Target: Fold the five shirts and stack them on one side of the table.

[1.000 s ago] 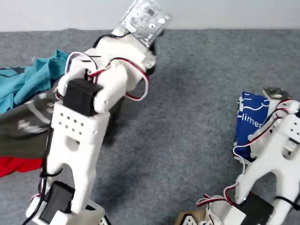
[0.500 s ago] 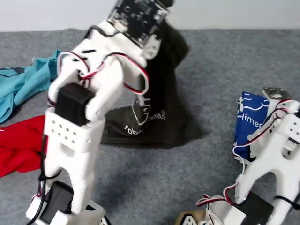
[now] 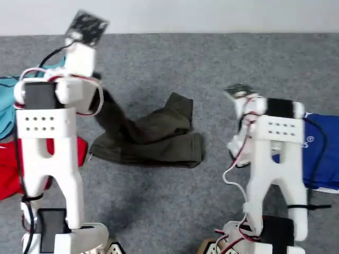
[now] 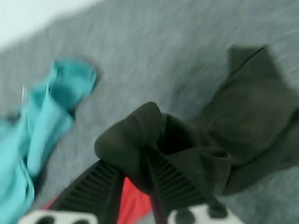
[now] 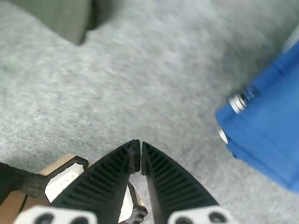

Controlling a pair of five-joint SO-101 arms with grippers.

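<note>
The left pincer [image 4: 144,156] gripped a fold of the dark green shirt [image 3: 153,138]. The shirt lay crumpled in the middle of the gray table [image 3: 222,63], with one end lifted toward the left of the frame. The right pincer [image 5: 140,148] was squeezed closed with nothing in it. A blue shirt [image 3: 320,153] lay at the right edge. A red shirt [image 3: 8,169] and a teal shirt [image 3: 5,106] lay at the left edge.
</note>
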